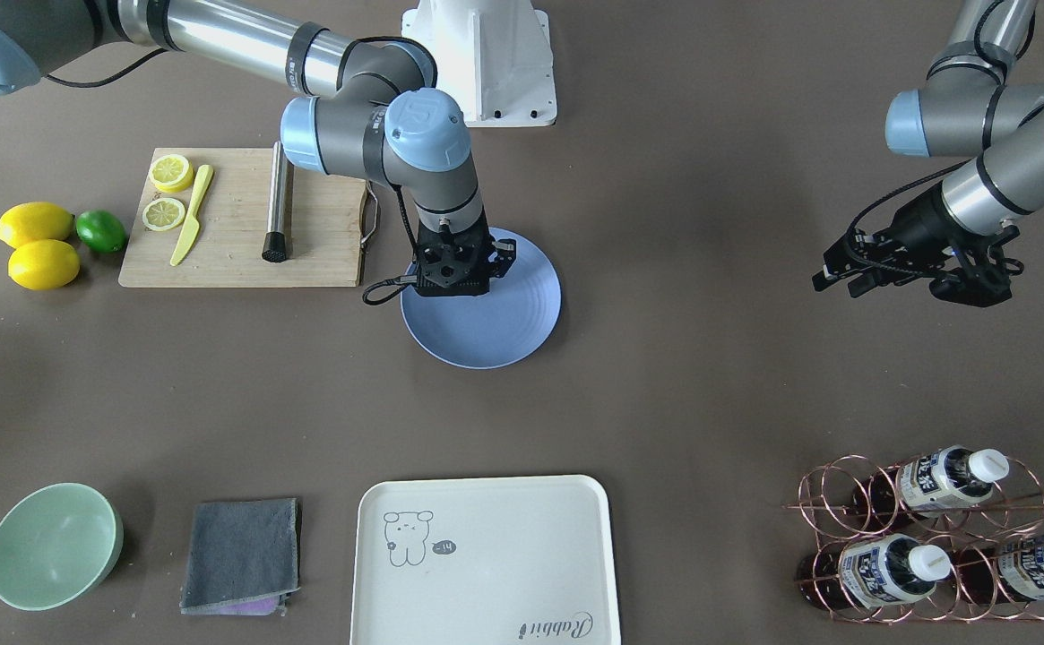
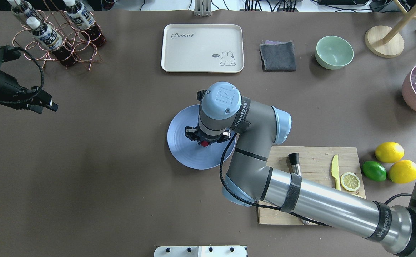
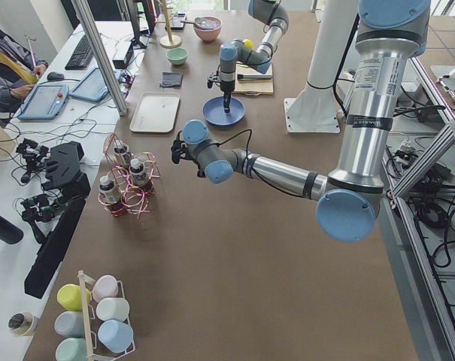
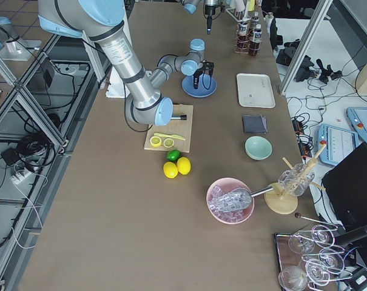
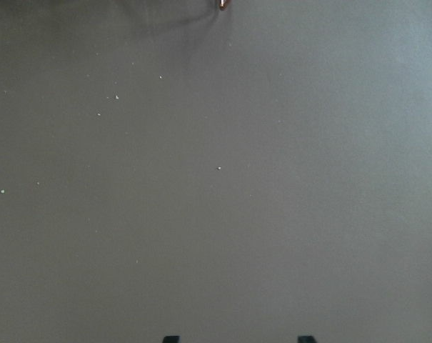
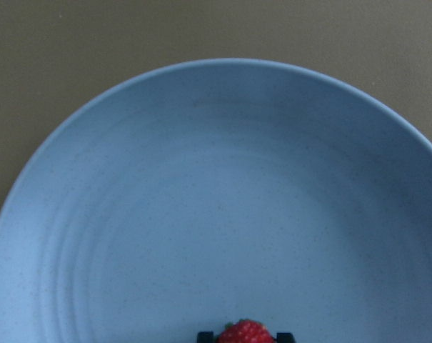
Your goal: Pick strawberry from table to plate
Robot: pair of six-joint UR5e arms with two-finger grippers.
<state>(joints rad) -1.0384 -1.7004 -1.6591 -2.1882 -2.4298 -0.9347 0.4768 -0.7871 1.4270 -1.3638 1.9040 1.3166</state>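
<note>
The strawberry (image 6: 245, 331), small, red and bumpy, sits between my right gripper's (image 6: 245, 336) fingertips, which are shut on it. It hangs just above the light-blue plate (image 6: 201, 200), on the side nearer the robot. From overhead, the strawberry (image 2: 204, 144) peeks out under the right wrist, over the plate (image 2: 183, 151) at the table's middle. My left gripper (image 2: 49, 105) hovers open and empty over bare brown table (image 5: 216, 171), far to the plate's left, near the bottle rack.
A wooden cutting board (image 1: 244, 219) with lemon slices, a yellow knife and a metal muddler lies beside the plate. Two lemons (image 1: 38, 244) and a lime sit past it. On the far side are a green bowl (image 1: 54, 545), grey cloth (image 1: 242, 555), cream tray (image 1: 486, 560) and bottle rack (image 1: 934, 537).
</note>
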